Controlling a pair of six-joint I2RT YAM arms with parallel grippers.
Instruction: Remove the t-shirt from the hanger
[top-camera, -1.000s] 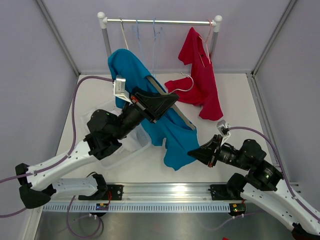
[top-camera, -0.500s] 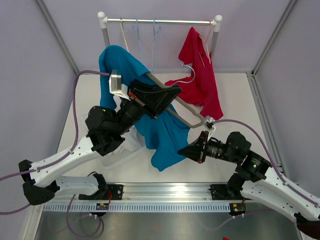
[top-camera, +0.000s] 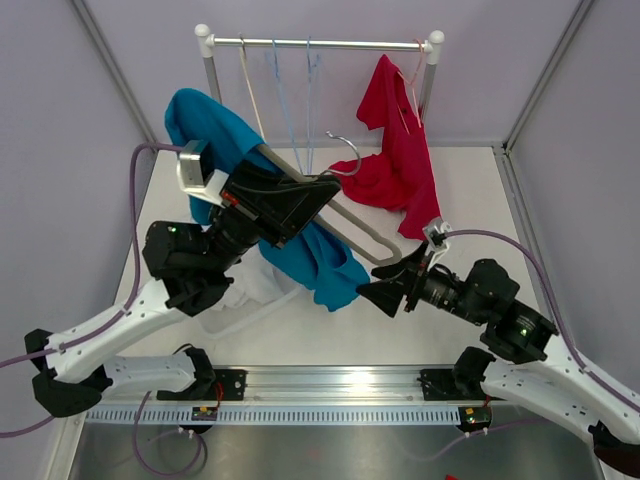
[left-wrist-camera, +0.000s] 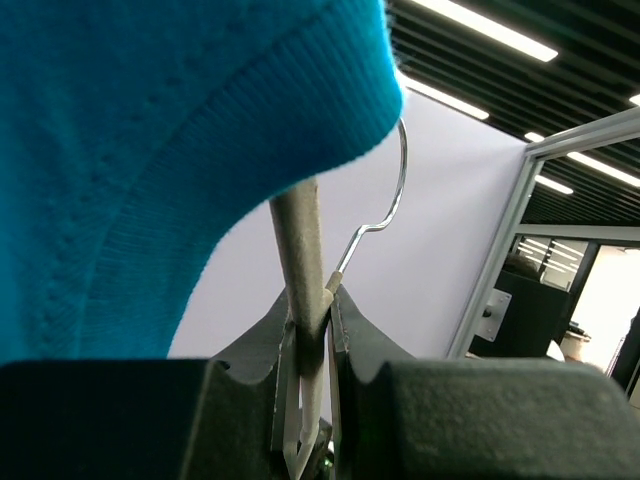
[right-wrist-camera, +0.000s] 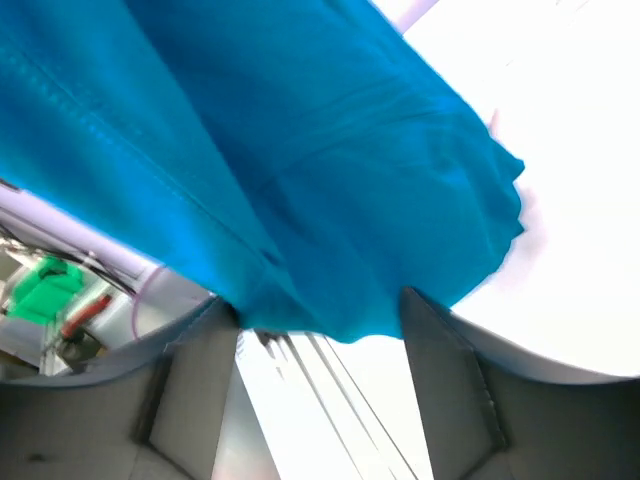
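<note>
t-shirt (left-wrist-camera: 150, 150): matt teal knit cloth, ribbed edge
hanger (left-wrist-camera: 303, 250): matt wood-like bar, shiny metal hook
tabletop (top-camera: 470, 190): smooth white

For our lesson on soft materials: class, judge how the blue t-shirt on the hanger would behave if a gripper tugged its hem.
Probably floppy: the blue t-shirt sags in folds below the hanger. Likely light, since a thin hanger carries it. It may slip off readily, as one end of the hanger already shows bare.
</note>
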